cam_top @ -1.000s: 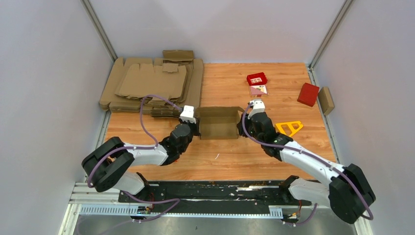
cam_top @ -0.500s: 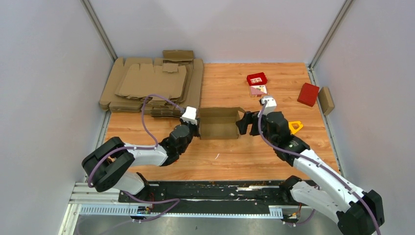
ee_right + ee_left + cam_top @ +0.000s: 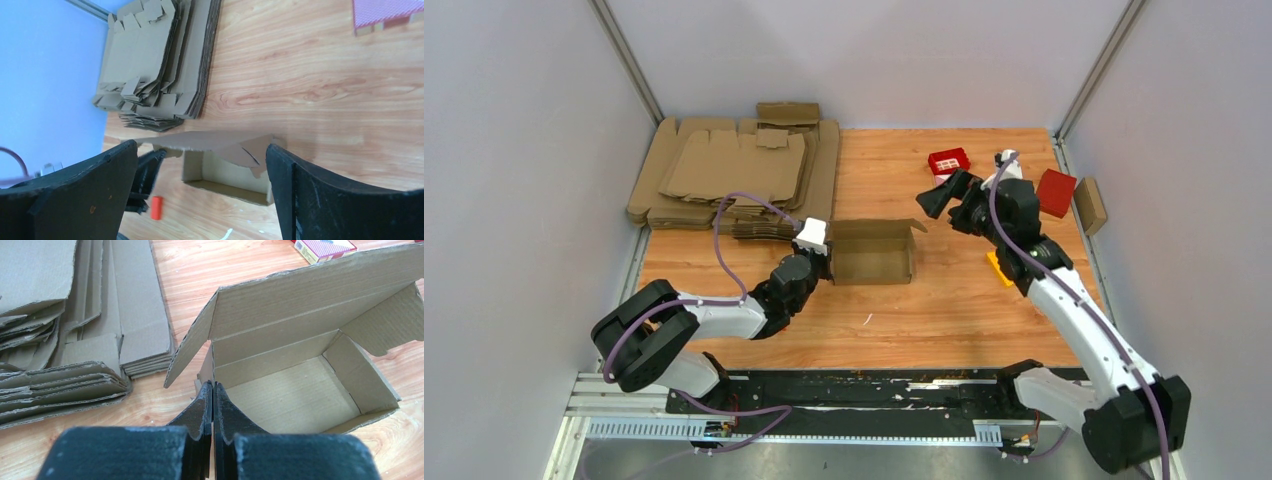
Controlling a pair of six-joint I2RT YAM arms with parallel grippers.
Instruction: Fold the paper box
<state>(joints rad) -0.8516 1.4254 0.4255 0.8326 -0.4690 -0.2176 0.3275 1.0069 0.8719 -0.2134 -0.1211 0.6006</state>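
The box (image 3: pixel 872 258) sits mid-way on the table (image 3: pixel 924 310), lid flap up. The left gripper (image 3: pixel 828 263) is clenched on its 9 o'clock end wall (a thin pinch). The right gripper (image 3: pixel 942 196), fingers spread wide and empty, hangs at the box's 2 o'clock, near a red box (image 3: pixel 948 160).

One paper box (image 3: pixel 871 252); one pile of flat blanks (image 3: pixel 734 175); two red boxes (image 3: pixel 948 160) (image 3: pixel 1054 192); one yellow triangle (image 3: pixel 998 266).
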